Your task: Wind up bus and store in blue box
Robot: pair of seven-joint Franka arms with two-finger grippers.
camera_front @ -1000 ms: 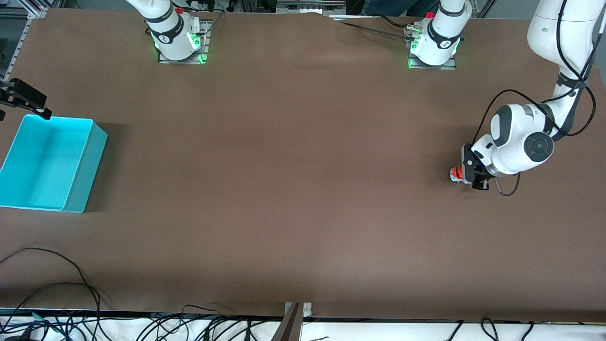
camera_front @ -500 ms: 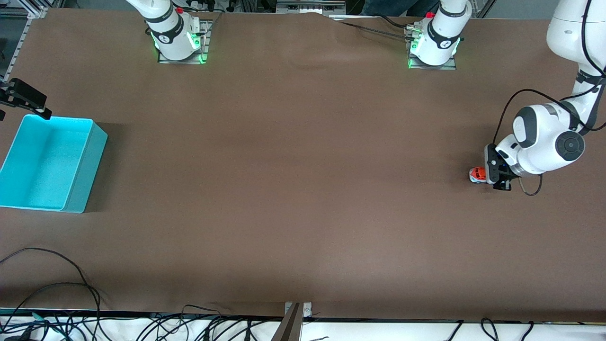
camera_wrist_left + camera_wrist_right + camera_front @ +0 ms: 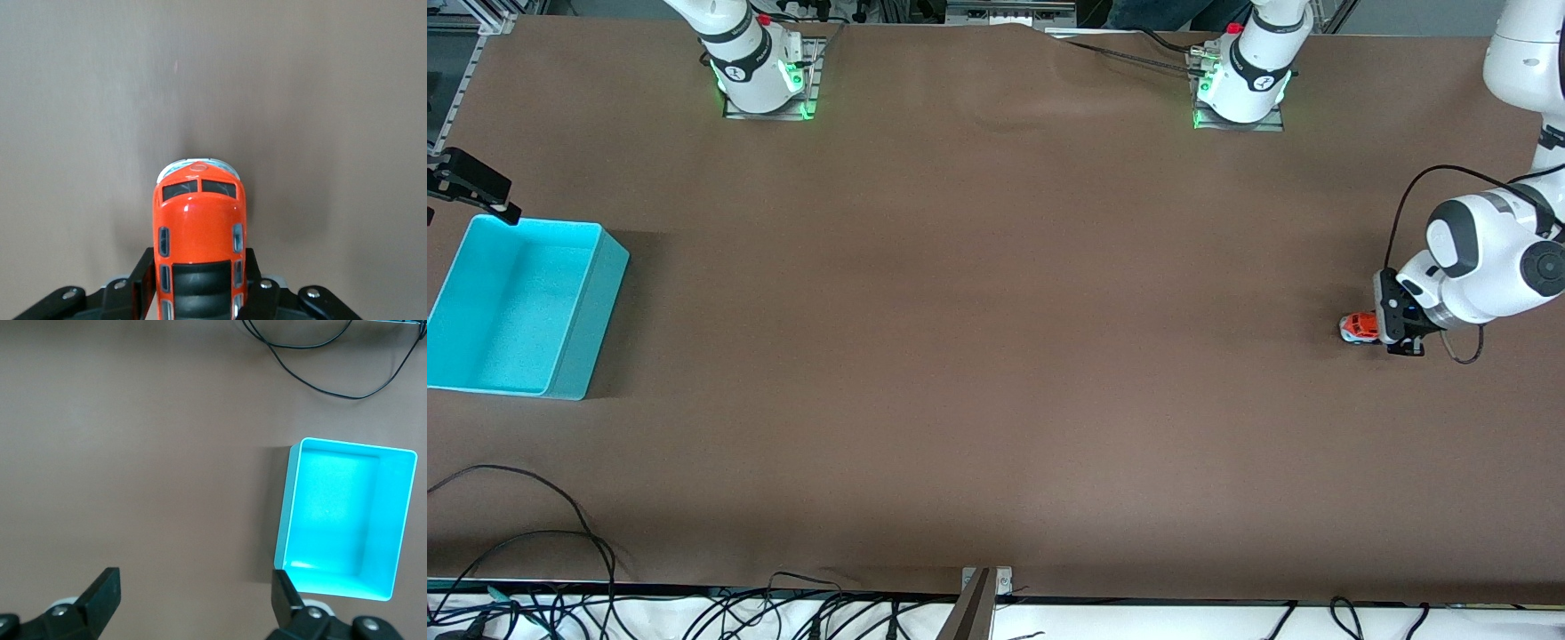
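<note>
Left gripper (image 3: 1394, 331) sits low at the left arm's end of the table, jaws closed on the bus (image 3: 1358, 328). In the left wrist view the two black fingers (image 3: 141, 288) clamp the rear flanks of the bus (image 3: 199, 247); its orange nose and windscreen stick out ahead of them. The wheels look to be on or just above the brown table (image 3: 996, 356) — contact cannot be confirmed.

The bus points toward the right arm's end. Ahead of it lies an unbroken stretch of bare brown surface, all the way to the blue box (image 3: 520, 305). The box stands at the right arm's end, close to the table's edge there, open top up, nothing visible inside.

Right gripper (image 3: 471, 185) hangs in the air over the table edge by the box's corner nearest the bases, waiting. Its wrist view shows the fingers (image 3: 101, 592) spread wide apart with nothing between them, and the blue box (image 3: 343, 527) below.

Loose black cables (image 3: 525, 533) trail along the table's edge nearest the front camera — on the box's side, well apart from the bus.
</note>
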